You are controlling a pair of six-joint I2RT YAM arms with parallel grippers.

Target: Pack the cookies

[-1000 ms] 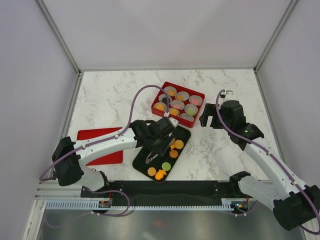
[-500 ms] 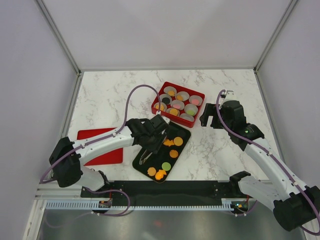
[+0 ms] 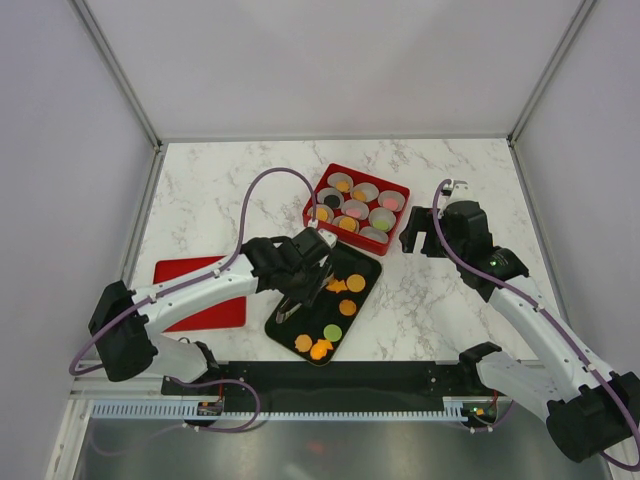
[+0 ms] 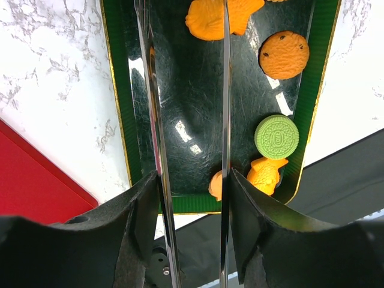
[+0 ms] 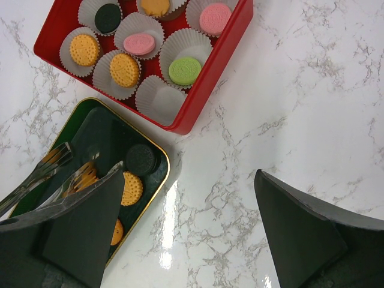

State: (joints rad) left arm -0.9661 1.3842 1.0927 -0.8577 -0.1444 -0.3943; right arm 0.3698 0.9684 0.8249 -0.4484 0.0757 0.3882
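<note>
Loose cookies (image 3: 347,307) lie on a black gold-rimmed tray (image 3: 368,262): orange ones, a green one (image 4: 276,136) and a dark one (image 5: 141,158). More cookies (image 5: 184,70) sit in paper cups inside the red box (image 3: 402,189). My left gripper (image 3: 308,258) hovers over the tray's left half, half open, holding metal tongs (image 4: 225,102). The tongs' two blades run between its fingers (image 4: 144,204) and out the top of the left wrist view. My right gripper (image 3: 418,232) hangs open over bare marble right of the box, with nothing between its fingers (image 5: 90,222).
A flat red lid (image 3: 190,272) lies at the left of the marble table. One paper cup (image 5: 157,99) at the box's near corner holds nothing. A black strip (image 3: 400,375) borders the table's near edge by the arm bases.
My left arm has swung a little left and back with the tongs, which now lie over the tray's left edge. The right arm has not moved.
</note>
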